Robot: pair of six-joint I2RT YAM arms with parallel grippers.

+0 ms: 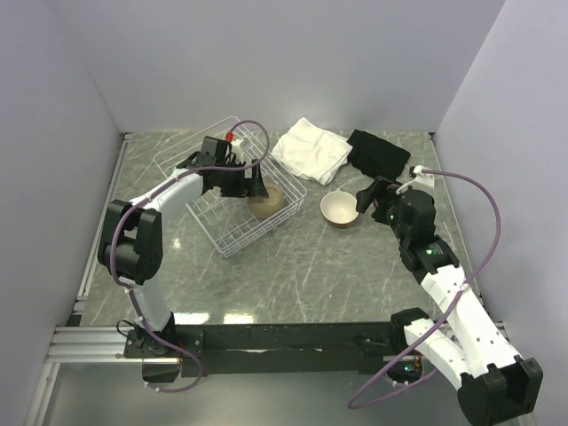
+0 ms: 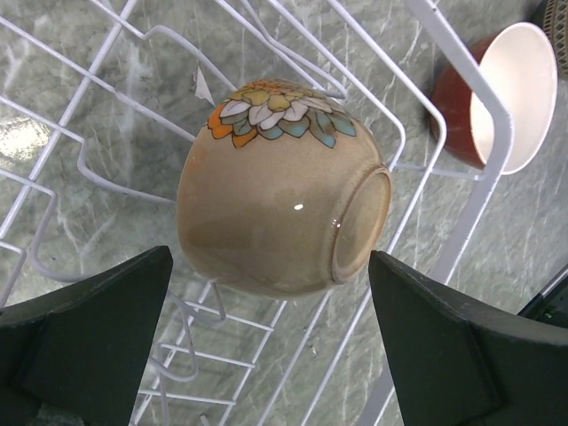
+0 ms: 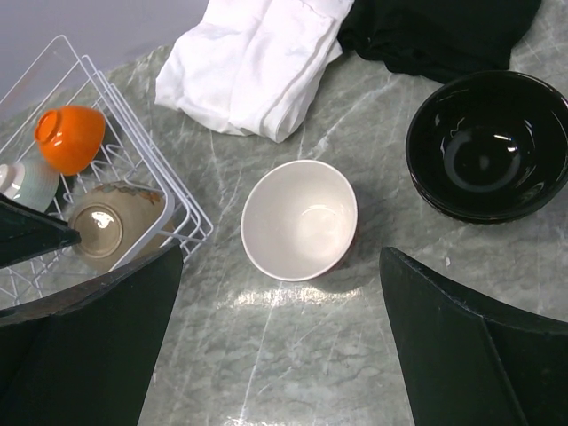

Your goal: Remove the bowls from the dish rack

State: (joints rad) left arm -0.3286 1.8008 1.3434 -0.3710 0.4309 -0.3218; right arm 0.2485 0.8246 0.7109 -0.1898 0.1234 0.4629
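Observation:
A tan bowl with a flower pattern lies on its side in the white wire dish rack. In the left wrist view the tan bowl has its foot turned right. My left gripper is open over it, and its fingers flank the bowl's lower part without touching. An orange bowl and a pale blue-green bowl also sit in the rack. A red bowl with a cream inside stands upright on the table. My right gripper is open and empty, well above the table.
A black bowl stands on the table right of the red bowl. A folded white cloth and a black cloth lie at the back. The rack's rim wire runs between the tan bowl and the red bowl.

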